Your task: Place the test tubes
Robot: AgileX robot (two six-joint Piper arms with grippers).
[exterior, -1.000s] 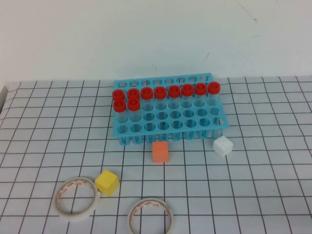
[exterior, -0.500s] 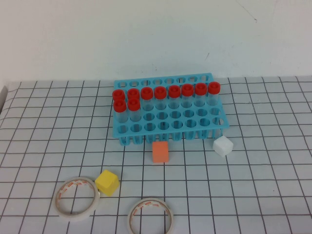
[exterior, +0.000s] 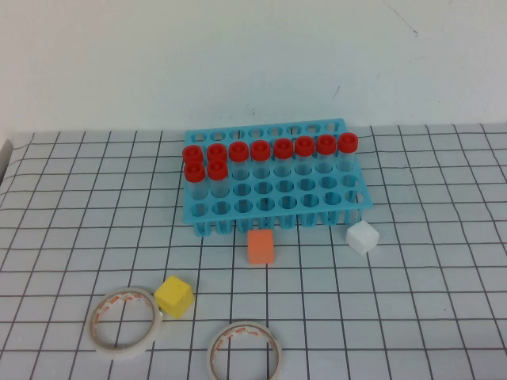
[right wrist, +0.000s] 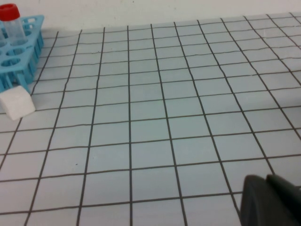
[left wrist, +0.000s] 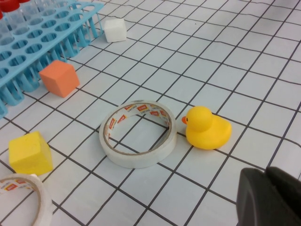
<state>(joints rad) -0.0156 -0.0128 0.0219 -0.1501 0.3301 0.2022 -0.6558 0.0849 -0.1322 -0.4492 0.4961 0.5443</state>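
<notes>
Left claw (left wrist: 266, 188) near the duck (left wrist: 207, 128) and right claw (right wrist: 269, 193) right of the rack (exterior: 277, 212) are idling clenched and empty, nothing shifting over the last second, so the test tubes (exterior: 261, 150) are seemingly all placed.

Blue rack (exterior: 273, 214), red caps (exterior: 261, 150), black-gridded white table (exterior: 428, 269)

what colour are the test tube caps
The caps are red, clearest in the high view; left gripper and right gripper hover shut above the table.

Ten red-capped tubes (exterior: 260, 154) — in blue rack (exterior: 269, 207)
</notes>
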